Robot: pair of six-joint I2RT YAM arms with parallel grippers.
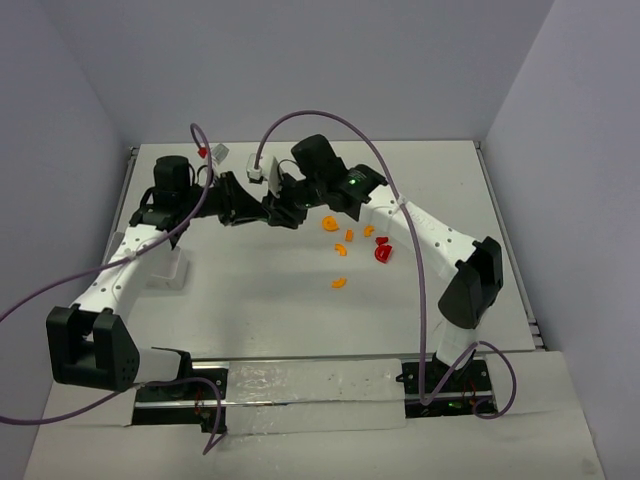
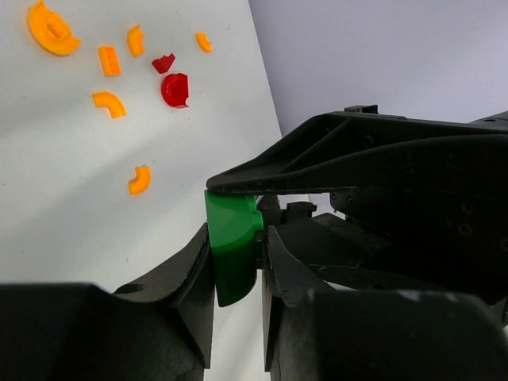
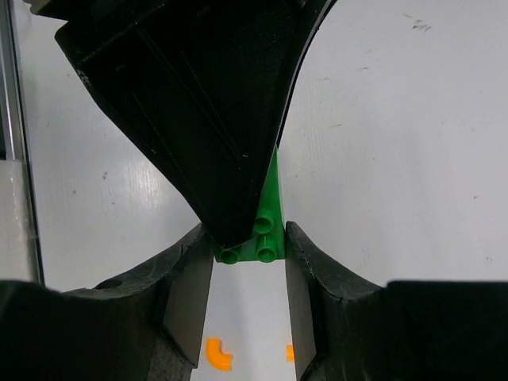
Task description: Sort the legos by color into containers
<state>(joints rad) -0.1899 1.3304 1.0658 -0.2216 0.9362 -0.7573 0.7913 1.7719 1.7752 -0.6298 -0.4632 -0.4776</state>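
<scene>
A green lego (image 2: pixel 234 238) is held off the table where my two grippers meet, left of centre at the back. My left gripper (image 2: pixel 238 270) is shut on it, and my right gripper (image 3: pixel 248 262) is letting go of the same studded piece (image 3: pixel 270 226) from the opposite side. In the top view the left gripper (image 1: pixel 252 208) and right gripper (image 1: pixel 282 212) touch tip to tip and hide the piece. Several orange legos (image 1: pixel 340 251) and two red legos (image 1: pixel 382 252) lie loose right of centre. The white tray (image 1: pixel 165 272) sits under my left arm, mostly hidden.
Orange curved pieces (image 2: pixel 109 103) and red pieces (image 2: pixel 175 89) show on the table in the left wrist view. One orange piece (image 1: pixel 338 283) lies nearer the front. Purple cables arch over both arms. Grey walls close off the back and sides.
</scene>
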